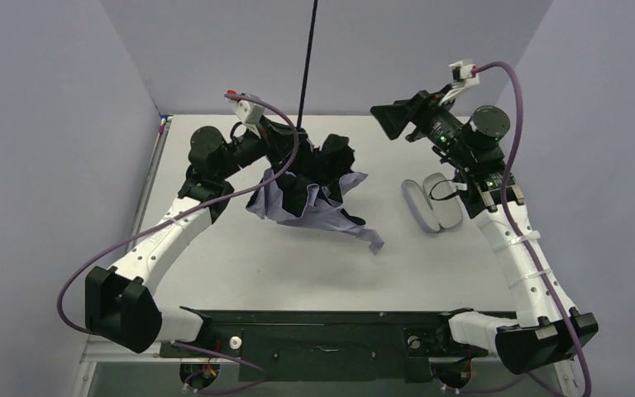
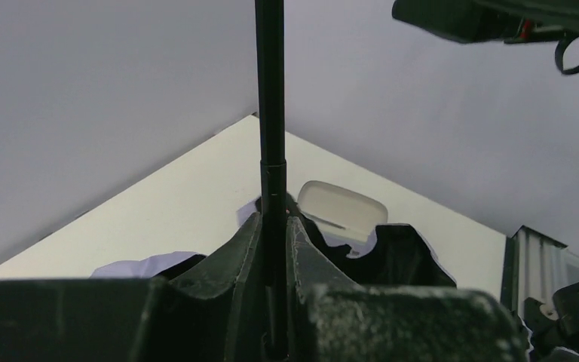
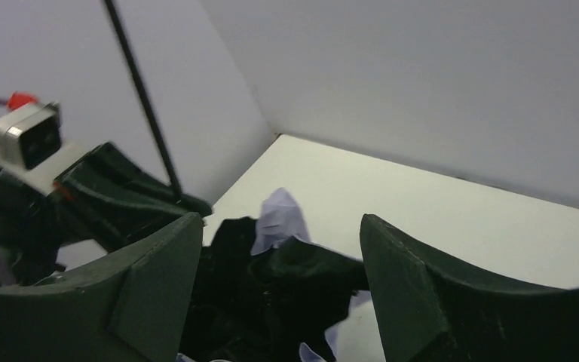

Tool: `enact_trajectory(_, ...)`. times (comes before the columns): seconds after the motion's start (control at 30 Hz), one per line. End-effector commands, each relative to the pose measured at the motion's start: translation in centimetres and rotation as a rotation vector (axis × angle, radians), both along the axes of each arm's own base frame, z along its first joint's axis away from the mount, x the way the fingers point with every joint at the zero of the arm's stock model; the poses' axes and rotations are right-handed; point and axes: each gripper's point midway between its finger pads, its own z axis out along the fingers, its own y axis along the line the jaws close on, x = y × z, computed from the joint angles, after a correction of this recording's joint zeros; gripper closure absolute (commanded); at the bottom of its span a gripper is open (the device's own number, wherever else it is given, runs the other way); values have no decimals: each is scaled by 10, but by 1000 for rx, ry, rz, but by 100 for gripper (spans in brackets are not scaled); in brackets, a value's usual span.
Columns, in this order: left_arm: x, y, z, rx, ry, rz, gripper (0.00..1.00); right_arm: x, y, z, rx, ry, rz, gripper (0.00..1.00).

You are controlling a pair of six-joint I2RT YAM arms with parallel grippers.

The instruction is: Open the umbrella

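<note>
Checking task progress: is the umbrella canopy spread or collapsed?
Collapsed. The canopy hangs in a crumpled lilac-and-black bunch; only the shaft is extended, clamped in the left hand.

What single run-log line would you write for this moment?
left gripper: shut on umbrella shaft | right gripper: open, empty | canopy: crumpled and hanging in the air, not spread

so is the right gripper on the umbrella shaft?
No. The right gripper stands open with nothing between its fingers; only the left gripper clamps the umbrella shaft.
</note>
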Motion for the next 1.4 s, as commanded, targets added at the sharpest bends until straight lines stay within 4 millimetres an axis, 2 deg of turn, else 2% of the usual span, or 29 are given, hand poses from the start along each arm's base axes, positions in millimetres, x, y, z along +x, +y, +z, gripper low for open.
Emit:
enact_trajectory(0.0, -18, -5, 57, -166, -89, -73, 100, -35, 39, 36, -57, -185, 102, 29)
enact_trajectory(0.27, -49, -34, 52, -144, -129, -185, 100, -35, 104, 41, -49, -196, 226, 31)
enact_trajectory(0.37, -56, -41, 52, -138, -142, -199, 100, -35, 120, 40, -42, -193, 252, 32)
enact_trajectory(0.53, -64, -51, 55, -139, -154, -234, 100, -34, 136, 24, -49, -163, 276, 36)
enact_trajectory(0.6, -68, -54, 54, -127, -166, -251, 100, -32, 140, 13, -68, -145, 272, 45)
enact_trajectory(0.7, -71, -56, 41, -70, -159, -264, 100, -25, 138, -4, -106, -120, 242, 72)
enact_trajectory(0.73, -71, -56, 34, -51, -149, -264, 100, -24, 137, -7, -121, -121, 235, 87)
enact_trajectory(0.77, -69, -53, 22, -15, -131, -254, 100, -23, 135, -11, -136, -122, 227, 95)
enact_trajectory(0.8, -69, -52, 15, 4, -123, -257, 95, -23, 134, -13, -147, -125, 225, 100)
enact_trajectory(0.83, -67, -47, 1, 39, -110, -244, 89, -23, 134, -17, -172, -138, 230, 100)
enact_trajectory(0.87, -67, -43, -12, 72, -75, -241, 71, -24, 133, -16, -181, -152, 230, 100)
enact_trajectory(0.9, -64, -36, -22, 112, -93, -219, 62, -25, 131, -18, -198, -165, 228, 100)
enact_trajectory(0.93, -63, -31, -39, 159, -54, -214, 46, -25, 131, -22, -208, -169, 224, 100)
enact_trajectory(1.0, -62, -19, -68, 264, -48, -196, 34, -24, 128, -26, -236, -191, 213, 100)
enact_trajectory(1.03, -62, -13, -80, 333, -98, -190, 32, -25, 128, -26, -242, -202, 211, 100)
enact_trajectory(1.07, -67, -8, -103, 398, -48, -203, 30, -25, 127, -28, -249, -205, 212, 100)
enact_trajectory(1.1, -66, 0, -122, 477, -84, -196, 30, -25, 127, -29, -262, -220, 211, 100)
enact_trajectory(1.17, -62, 18, -159, 574, -34, -147, 32, -26, 126, -28, -271, -244, 215, 100)
enact_trajectory(1.27, -57, 45, -194, 654, 17, -123, 38, -27, 124, -35, -313, -269, 217, 100)
enact_trajectory(1.37, -50, 67, -217, 708, 73, -73, 46, -27, 118, -42, -353, -286, 203, 100)
